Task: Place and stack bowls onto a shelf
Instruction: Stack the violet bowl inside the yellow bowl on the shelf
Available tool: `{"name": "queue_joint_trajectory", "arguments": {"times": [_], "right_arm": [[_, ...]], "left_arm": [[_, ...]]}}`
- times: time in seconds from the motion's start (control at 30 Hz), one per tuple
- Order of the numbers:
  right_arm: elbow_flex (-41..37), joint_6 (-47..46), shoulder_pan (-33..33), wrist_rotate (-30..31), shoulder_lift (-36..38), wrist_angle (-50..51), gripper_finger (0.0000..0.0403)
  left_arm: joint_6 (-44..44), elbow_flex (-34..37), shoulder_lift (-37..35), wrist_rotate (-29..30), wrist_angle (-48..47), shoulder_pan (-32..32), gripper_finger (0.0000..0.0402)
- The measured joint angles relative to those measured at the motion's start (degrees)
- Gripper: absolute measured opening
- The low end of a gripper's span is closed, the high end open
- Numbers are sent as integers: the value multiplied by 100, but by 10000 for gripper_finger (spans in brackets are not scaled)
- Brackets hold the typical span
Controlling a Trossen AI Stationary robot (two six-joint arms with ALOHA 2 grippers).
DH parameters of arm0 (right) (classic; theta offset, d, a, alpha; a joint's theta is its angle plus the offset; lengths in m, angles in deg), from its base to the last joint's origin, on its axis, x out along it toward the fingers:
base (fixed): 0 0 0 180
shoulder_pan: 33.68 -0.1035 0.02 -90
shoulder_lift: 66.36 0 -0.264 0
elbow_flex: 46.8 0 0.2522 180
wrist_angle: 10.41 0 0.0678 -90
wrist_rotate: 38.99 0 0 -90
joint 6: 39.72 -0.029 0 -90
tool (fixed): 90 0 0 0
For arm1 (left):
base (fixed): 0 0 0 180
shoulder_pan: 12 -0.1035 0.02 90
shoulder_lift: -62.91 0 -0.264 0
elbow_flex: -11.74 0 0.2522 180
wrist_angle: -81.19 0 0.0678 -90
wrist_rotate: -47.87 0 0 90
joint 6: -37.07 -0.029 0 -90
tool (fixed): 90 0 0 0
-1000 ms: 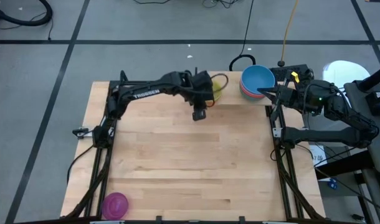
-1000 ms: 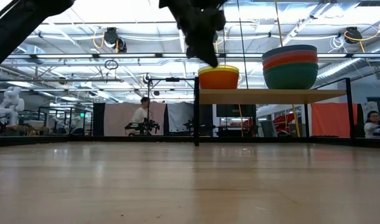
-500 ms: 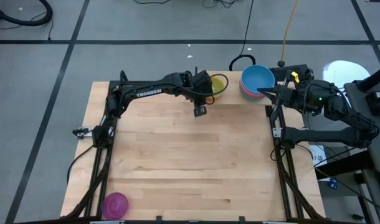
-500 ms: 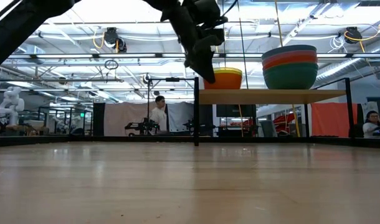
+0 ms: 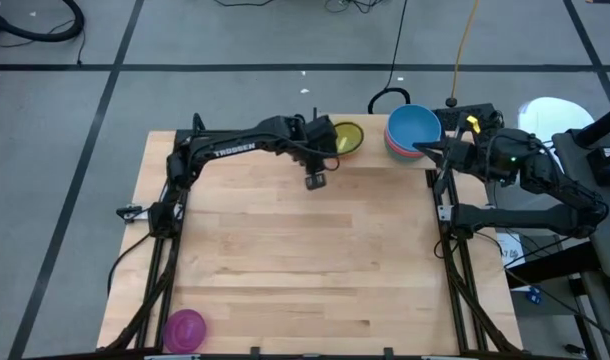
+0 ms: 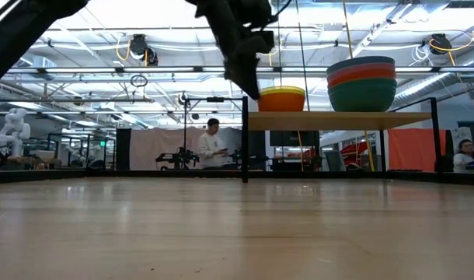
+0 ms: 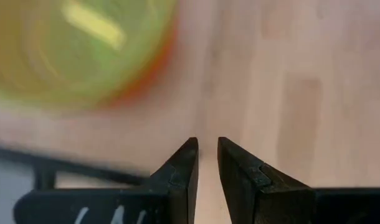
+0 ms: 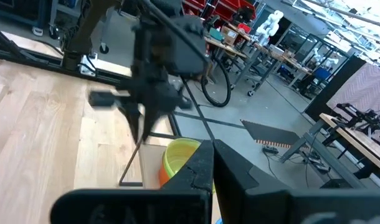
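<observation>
The shelf (image 6: 338,119) stands at the table's far edge. On it a yellow bowl sits nested in an orange one (image 6: 281,99); the pair also shows in the high view (image 5: 347,137). To their right is a stack (image 6: 361,84) with a teal bowl at the bottom and a blue one on top (image 5: 413,128). My left gripper (image 7: 206,155) hangs empty just left of the yellow bowl (image 5: 323,150), its fingers a narrow gap apart. My right gripper (image 8: 207,163) is shut beside the blue-topped stack (image 5: 426,151). I cannot tell whether it touches the stack.
A purple bowl (image 5: 183,328) lies on the tabletop at the near left corner. The wide middle of the tabletop (image 5: 305,250) is bare wood. Black frame rails run along both table sides. People stand in the room beyond the table.
My left gripper has drawn back from the yellow bowl toward the table's left edge and a little down. The yellow bowl now shows nearly whole from above, sitting level in the orange one. The pair has shifted slightly toward the blue-topped stack.
</observation>
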Motion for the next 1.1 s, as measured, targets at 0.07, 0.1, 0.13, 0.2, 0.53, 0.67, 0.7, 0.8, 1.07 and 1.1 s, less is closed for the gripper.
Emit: {"name": "queue_joint_trajectory", "arguments": {"times": [0.07, 0.1, 0.13, 0.2, 0.53, 0.67, 0.7, 0.8, 1.07, 1.1], "right_arm": [[0, 0, 0, -5, -2, 64, 0], [0, 0, 0, -11, -2, 95, 0], [0, 0, 0, -16, -2, 127, 0], [-2, 2, 0, -110, -4, 149, 0], [-1, 148, -9, -603, -7, 165, 0], [-1, 153, -9, -604, -7, 167, 0], [-1, 162, -9, -610, -9, 167, 0], [-1, 166, -9, -624, -9, 167, 0], [-2, 157, -9, -620, -7, 167, 0], [-2, 155, -9, -605, -7, 167, 0]], "left_arm": [[191, 0, -115, -4, -548, 102, 67], [400, 0, -188, -6, -757, 158, 67], [661, 0, -253, -2, -976, 221, 67], [1268, -2, -382, -4, -1527, 355, 67], [4528, 87, -836, 5, -3042, 1263, 67], [5463, 85, -887, 28, -3064, 1683, 67], [5661, 87, -887, 38, -3050, 1781, 67], [6181, 87, -910, 68, -3050, 2093, 67], [7575, 87, -911, 426, -3057, 2825, 67], [7724, 87, -911, 435, -3055, 2917, 67]]}}
